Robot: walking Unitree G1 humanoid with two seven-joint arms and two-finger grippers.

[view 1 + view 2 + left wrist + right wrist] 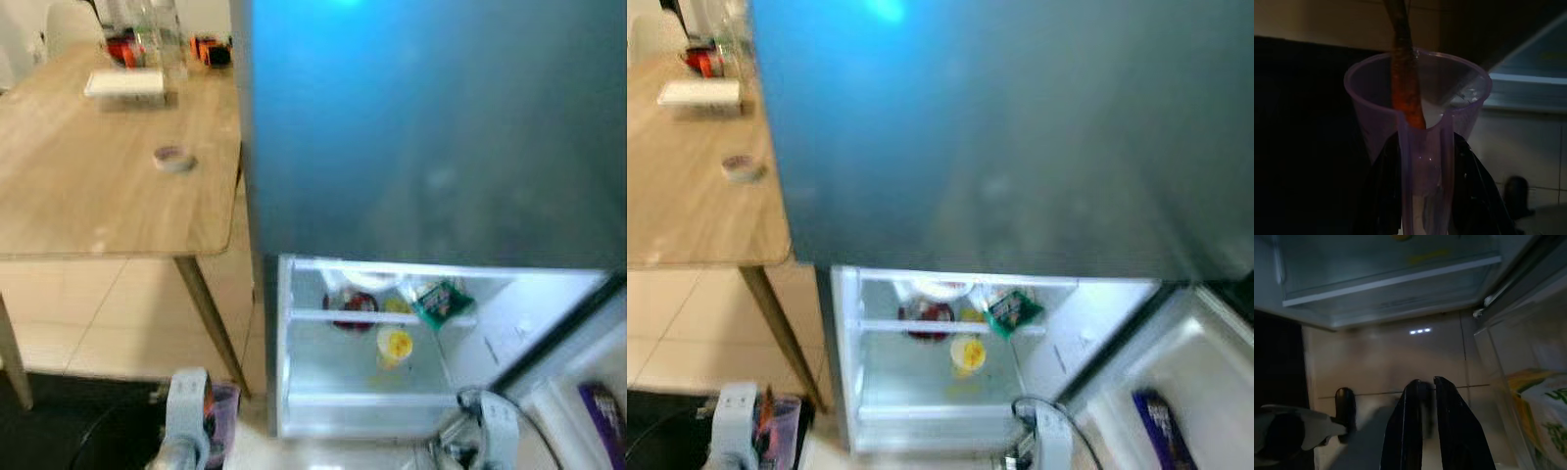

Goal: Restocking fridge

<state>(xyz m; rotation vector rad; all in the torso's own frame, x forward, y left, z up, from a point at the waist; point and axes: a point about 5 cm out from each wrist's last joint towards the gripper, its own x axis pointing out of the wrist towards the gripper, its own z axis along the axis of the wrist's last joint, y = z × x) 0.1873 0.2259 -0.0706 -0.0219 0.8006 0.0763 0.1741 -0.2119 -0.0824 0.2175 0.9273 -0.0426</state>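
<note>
The fridge point(431, 127) stands just right of a wooden table point(88, 196), its tall upper door a blank grey-blue face with no readable brand on it; the lower compartment point(362, 392) is open and lit, and its door point(1176, 382) swings out to the right with a dark purple packet point(1161, 426) in the door shelf (any print on it is too blurred to read). Inside, a glass shelf point(377, 317) carries a dark red item point(351, 305) and a green packet point(441, 302) whose label cannot be made out; a yellow tub point(395, 345) sits below them near the middle of the compartment floor. The left gripper point(1425, 196) is low at the robot's left side, its two black fingers point(1383, 191) clamped on either side of the handle of a translucent purple measuring cup point(1415, 103); a carrot point(1404, 73) stands upright in that cup, leaning against its rim; in the head view the cup shows as a purple shape beside the left wrist point(188, 411), down by the table leg. The right gripper point(1426, 387) hangs low in front of the open compartment over pale floor tiles point(1381, 362), its fingers drawn nearly together with nothing between them; the right wrist view shows a clear door bin point(1528, 396) with a yellow-and-green bag point(1542, 406) bearing green lettering too cropped to read. On the table lie a roll of tape point(174, 158), a white tray point(124, 83) and some blurred bottles point(157, 34) at the far end.
</note>
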